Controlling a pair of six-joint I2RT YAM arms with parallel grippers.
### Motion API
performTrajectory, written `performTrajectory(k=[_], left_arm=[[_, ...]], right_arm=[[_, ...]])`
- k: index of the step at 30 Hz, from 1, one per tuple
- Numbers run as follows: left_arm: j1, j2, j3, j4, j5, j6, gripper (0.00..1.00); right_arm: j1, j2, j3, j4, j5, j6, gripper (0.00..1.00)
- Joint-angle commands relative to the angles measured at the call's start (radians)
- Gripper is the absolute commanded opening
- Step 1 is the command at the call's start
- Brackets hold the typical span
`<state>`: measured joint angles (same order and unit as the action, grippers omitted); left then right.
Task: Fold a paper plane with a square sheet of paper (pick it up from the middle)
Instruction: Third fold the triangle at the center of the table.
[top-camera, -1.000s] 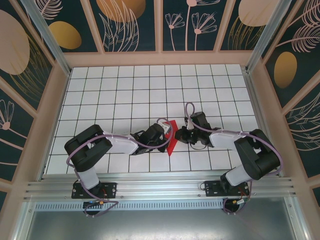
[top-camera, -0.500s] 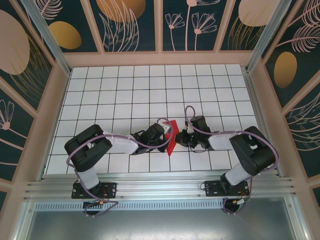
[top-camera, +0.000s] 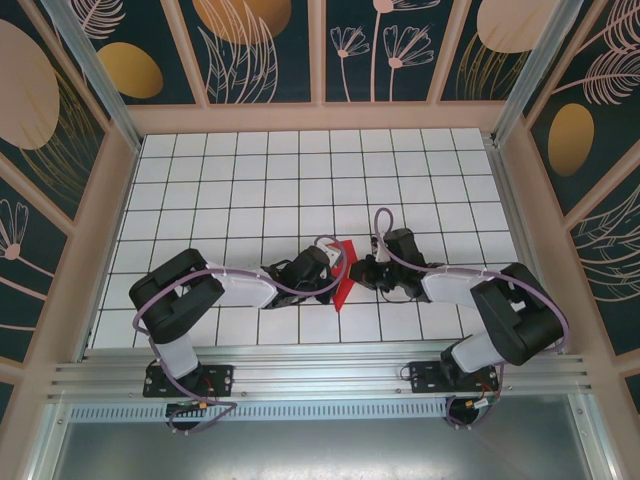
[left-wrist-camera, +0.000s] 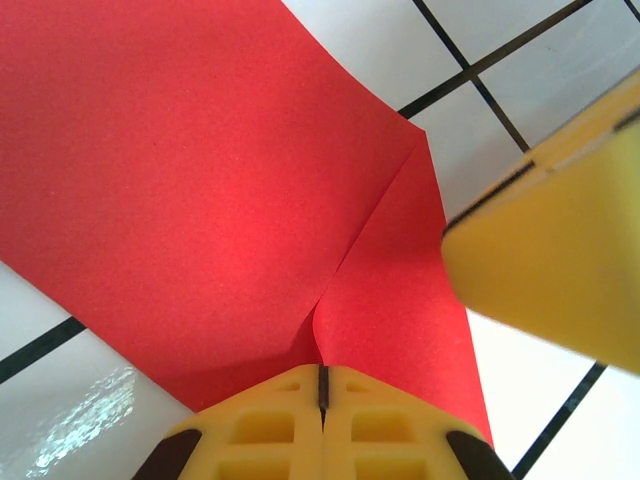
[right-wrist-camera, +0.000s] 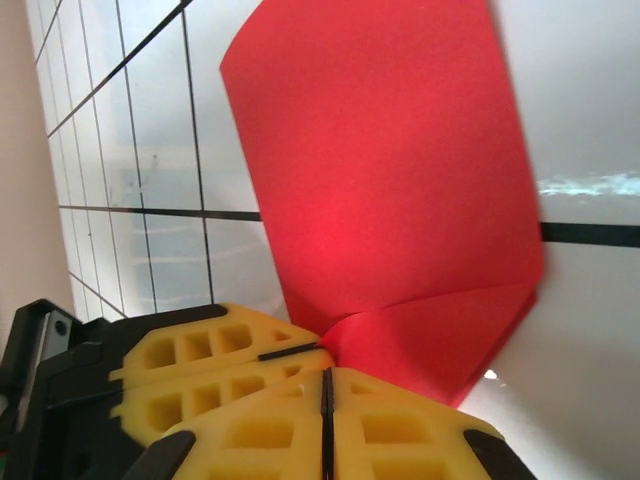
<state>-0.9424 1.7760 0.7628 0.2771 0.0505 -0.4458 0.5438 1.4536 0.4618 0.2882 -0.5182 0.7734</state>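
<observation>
The square sheet of paper (top-camera: 345, 272) is bright red and lies partly folded over on the white tiles between my two grippers. In the left wrist view the paper (left-wrist-camera: 200, 180) shows a crease that runs down to my left gripper (left-wrist-camera: 322, 372), which is shut on its edge. My right gripper (right-wrist-camera: 326, 372) is slightly open, its tips at the folded paper (right-wrist-camera: 380, 170) right beside the left arm's yellow fingers (right-wrist-camera: 220, 365). From above, the left gripper (top-camera: 333, 267) and right gripper (top-camera: 358, 270) nearly touch at the paper's middle. No finished paper plane shape is visible.
The white grid table (top-camera: 250, 180) stretches away behind the paper. Wooden posts and patterned walls close it in on three sides. An aluminium rail (top-camera: 320, 375) with both arm bases runs along the near edge.
The right arm's elbow has shifted slightly while its gripper stayed at the paper. The left arm and the paper look unchanged.
</observation>
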Motion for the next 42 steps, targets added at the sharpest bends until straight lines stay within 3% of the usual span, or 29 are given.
performTrajectory(k=[1,13,24,37,42], left_arm=[[0.006,0.031,0.003,-0.074,-0.025,0.021,0.0],[0.006,0.036,-0.002,-0.073,-0.016,0.019,0.0],[0.006,0.032,-0.008,-0.072,-0.021,0.021,0.0],[0.005,0.037,-0.005,-0.066,-0.015,0.021,0.0],[0.005,0.035,-0.006,-0.07,-0.017,0.021,0.0]], right_arm=[[0.035,0.0,-0.029,0.016,-0.014,0.028,0.1],[0.06,0.113,-0.047,0.038,0.033,0.041,0.1],[0.082,-0.013,-0.023,-0.047,0.043,0.036,0.1],[0.125,0.096,-0.034,-0.041,0.11,0.068,0.1],[0.135,0.034,-0.038,-0.043,0.106,0.074,0.1]])
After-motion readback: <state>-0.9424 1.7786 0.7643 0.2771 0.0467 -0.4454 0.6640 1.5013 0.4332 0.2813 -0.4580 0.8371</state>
